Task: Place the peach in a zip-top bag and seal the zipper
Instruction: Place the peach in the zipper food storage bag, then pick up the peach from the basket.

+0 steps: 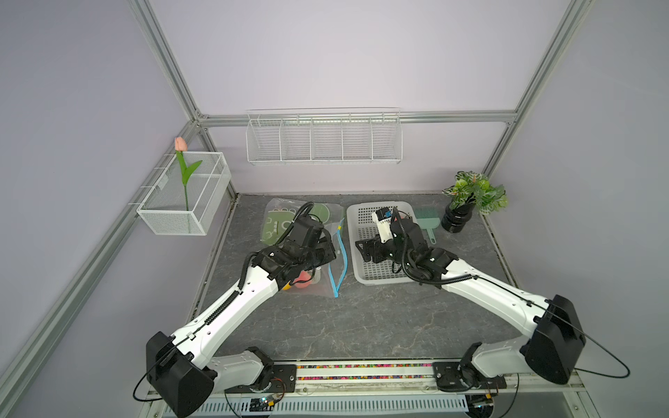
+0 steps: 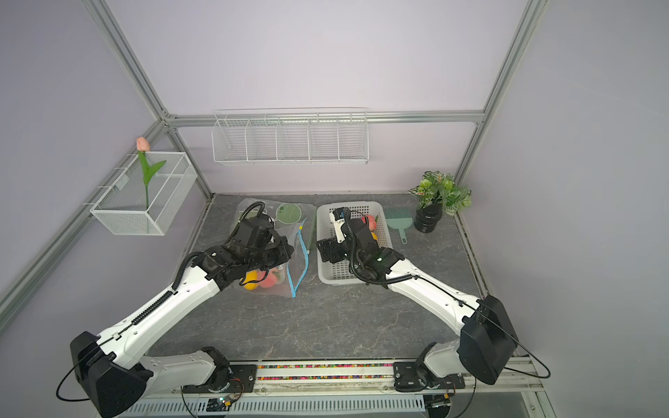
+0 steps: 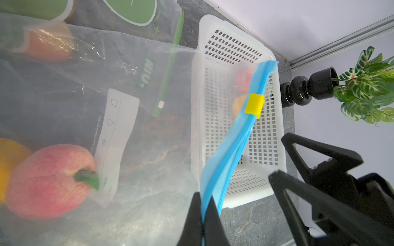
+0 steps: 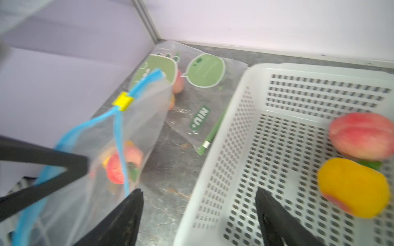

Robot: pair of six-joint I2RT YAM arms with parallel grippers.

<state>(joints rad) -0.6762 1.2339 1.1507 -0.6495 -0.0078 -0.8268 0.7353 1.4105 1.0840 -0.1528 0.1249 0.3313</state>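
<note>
peach (image 3: 49, 181) inside the open zip-top bag (image 3: 149, 149)
left gripper (image 3: 204, 200) clamps the blue zipper strip (image 3: 230, 149); right gripper (image 4: 199, 191), fingers wide apart, over the left rim of the basket (image 4: 234, 95)

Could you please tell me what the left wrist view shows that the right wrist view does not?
Only left wrist: the potted plant. Only right wrist: the zipper's two tracks parting past the yellow slider, so the clear bag is open. Both: that slider, the bagged peach, the white basket.

lilac walls (image 1: 344, 54), aluminium frame (image 1: 452, 116), white wire shelf (image 1: 324, 139), grey marbled tabletop (image 1: 362, 318).
</note>
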